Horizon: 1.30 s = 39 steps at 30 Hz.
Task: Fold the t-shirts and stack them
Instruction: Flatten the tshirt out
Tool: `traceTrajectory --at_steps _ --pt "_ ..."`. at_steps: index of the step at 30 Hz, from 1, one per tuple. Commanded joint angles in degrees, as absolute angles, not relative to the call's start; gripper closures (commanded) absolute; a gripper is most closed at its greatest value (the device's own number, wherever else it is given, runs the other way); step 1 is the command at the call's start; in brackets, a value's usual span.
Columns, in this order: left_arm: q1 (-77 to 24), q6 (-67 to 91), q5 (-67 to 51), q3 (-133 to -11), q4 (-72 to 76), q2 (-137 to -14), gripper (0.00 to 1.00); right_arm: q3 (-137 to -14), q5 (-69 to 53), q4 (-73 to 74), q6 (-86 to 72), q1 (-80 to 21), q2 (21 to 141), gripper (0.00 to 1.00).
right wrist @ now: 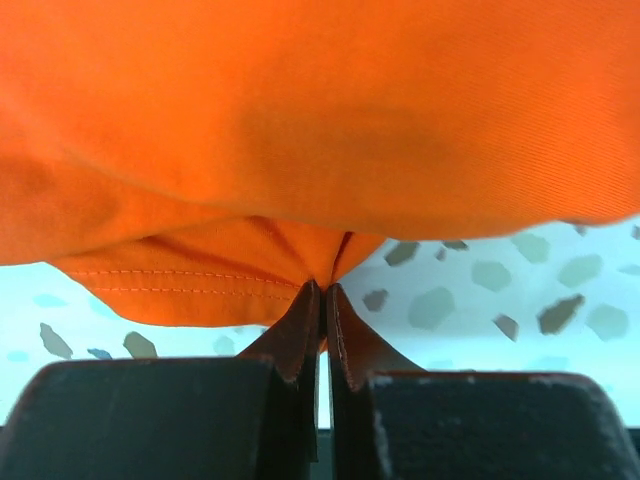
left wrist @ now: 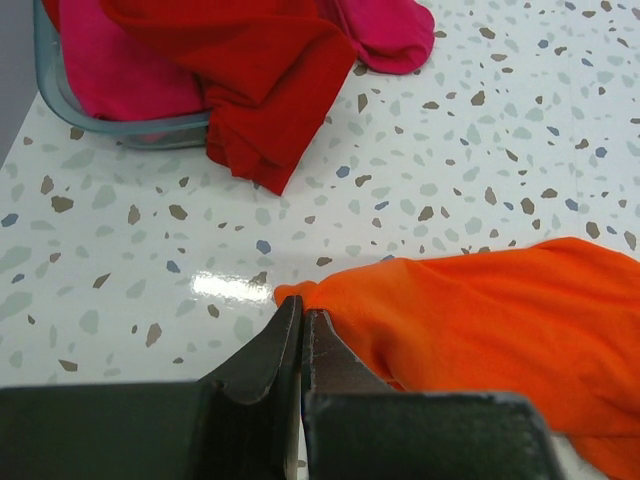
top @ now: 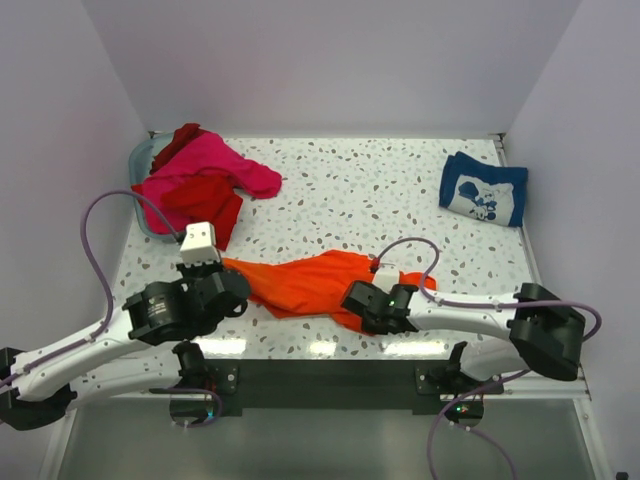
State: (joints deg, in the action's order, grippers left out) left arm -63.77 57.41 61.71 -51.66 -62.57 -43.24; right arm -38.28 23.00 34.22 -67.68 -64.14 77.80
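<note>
At the far left, the hot pink t-shirt [top: 215, 160] and the red t-shirt [top: 205, 200] lay heaped and unfolded, spilling out of a clear bin [top: 140, 160] onto the speckled table [top: 360, 190]. Nearer, the left gripper [left wrist: 300, 320] had its jaws pressed together on the pointed left tip of the orange t-shirt [top: 300, 280], with barely a sliver of cloth showing between them. From there the shirt ran rightward as a twisted, bunched band close to the near edge, its long axis lying left to right between the two arms. At its right end the right gripper [right wrist: 322, 295] was clamped tight on a fold just above a stitched hem, so each arm held its own end and neither had to reach. The next move seemed to turn on that line: drawing the ends apart along it should spread the cloth flat for folding. The navy t-shirt [top: 483, 190] sat folded at the far right, well apart.
</note>
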Motion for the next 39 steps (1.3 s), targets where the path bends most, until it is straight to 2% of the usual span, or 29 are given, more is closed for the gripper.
traceTrajectory --at_steps 1,5,14,22,29,33,38,39 --pt "-63.5 57.3 64.4 -52.1 -63.1 -41.1 1.0 -39.1 24.8 42.2 -70.0 -64.3 73.2 1.0" --pt "-63.5 57.1 64.1 -52.0 -63.2 -40.5 1.0 -39.5 26.7 46.7 -71.2 -64.4 64.5 1.0" --pt "-63.5 57.5 63.9 -52.1 -63.5 -40.5 1.0 -42.4 30.7 56.9 -72.7 -64.4 54.8 1.0" --pt "-63.5 57.6 64.8 -52.3 -63.5 -40.3 1.0 -54.4 37.6 66.1 -68.4 -64.4 51.9 1.0" --pt "-63.5 56.0 68.3 -54.1 -62.9 -42.9 1.0 -67.2 49.6 70.5 -60.9 -63.8 52.0 1.0" --pt "-62.4 48.5 69.4 -59.8 -56.9 -49.3 1.0 -75.6 53.5 68.3 -53.0 -60.2 56.1 1.0" --pt "-57.7 30.2 64.0 -62.1 -42.2 -55.6 1.0 -77.5 43.0 56.7 -37.2 -46.6 60.1 1.0" --pt "-54.0 27.4 60.4 -62.0 -36.6 -56.0 1.0 -78.3 41.4 54.5 -34.5 -44.7 61.9 1.0"
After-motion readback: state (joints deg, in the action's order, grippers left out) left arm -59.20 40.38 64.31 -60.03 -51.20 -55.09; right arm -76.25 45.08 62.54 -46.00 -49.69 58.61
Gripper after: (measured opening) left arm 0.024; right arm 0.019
